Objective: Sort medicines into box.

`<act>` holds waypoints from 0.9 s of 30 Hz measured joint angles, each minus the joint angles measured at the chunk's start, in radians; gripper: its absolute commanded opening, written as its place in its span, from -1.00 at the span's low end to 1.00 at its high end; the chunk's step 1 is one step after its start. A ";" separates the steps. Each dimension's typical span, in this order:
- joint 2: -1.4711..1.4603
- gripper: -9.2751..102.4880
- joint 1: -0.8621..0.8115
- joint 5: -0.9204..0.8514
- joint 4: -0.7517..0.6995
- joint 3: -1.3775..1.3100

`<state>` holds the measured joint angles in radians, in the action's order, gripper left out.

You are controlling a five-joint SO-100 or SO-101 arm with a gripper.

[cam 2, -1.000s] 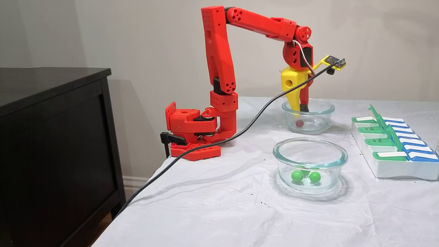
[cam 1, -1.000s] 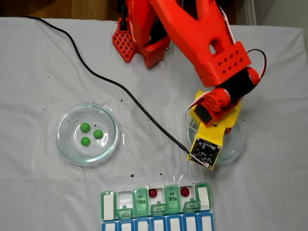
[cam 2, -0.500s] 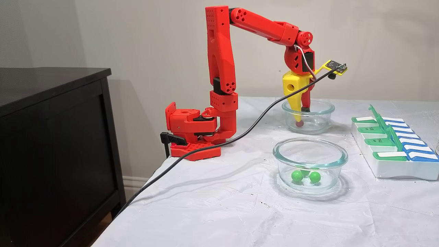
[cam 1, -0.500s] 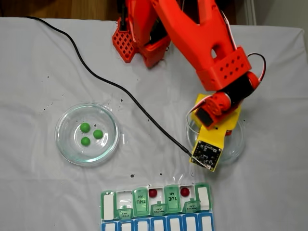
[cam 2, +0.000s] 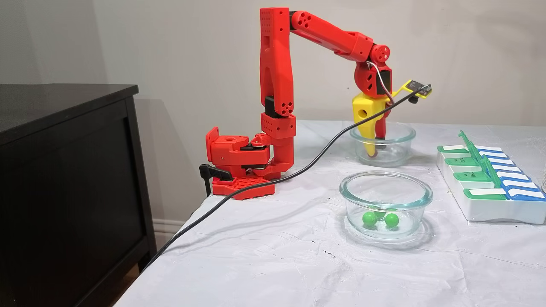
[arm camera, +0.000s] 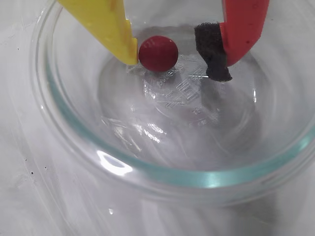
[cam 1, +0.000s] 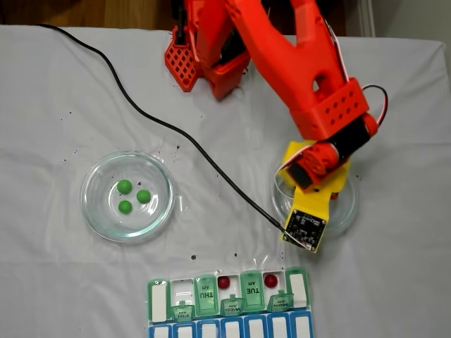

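In the wrist view my gripper (arm camera: 173, 64) is open, low inside a clear glass dish (arm camera: 147, 166). A dark red pill (arm camera: 158, 52) lies on the dish floor between the fingers. It touches the yellow finger (arm camera: 110, 24), and a gap separates it from the black pad on the red finger (arm camera: 212, 54). From the side, the gripper (cam 2: 374, 149) reaches down into the far dish (cam 2: 399, 135). Two more red pills (cam 1: 224, 282) (cam 1: 270, 280) sit in open compartments of the box (cam 1: 205, 294). Three green pills (cam 1: 125, 186) lie in the left dish (cam 1: 93, 211).
A black cable (cam 1: 176, 130) runs across the white cloth from the top left to the wrist camera board (cam 1: 304, 227). The arm's red base (cam 2: 239, 160) is clamped at the table's far edge. A dark cabinet (cam 2: 64, 170) stands beside the table. Small dark specks dot the cloth.
The gripper has come down deeper into the right dish, and its fingers now stand on either side of the red pill. The pills in the box and the left dish have not moved.
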<state>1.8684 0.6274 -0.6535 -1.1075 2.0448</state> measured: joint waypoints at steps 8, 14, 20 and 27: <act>-0.034 -0.44 0.000 -0.008 0.000 -0.018; -0.034 -0.45 0.009 -0.008 0.000 -0.018; -0.034 -0.51 0.017 0.012 -0.005 -0.018; -0.034 -0.62 0.025 0.021 -0.006 -0.018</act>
<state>1.8346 0.6519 -0.6320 -1.1137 2.0264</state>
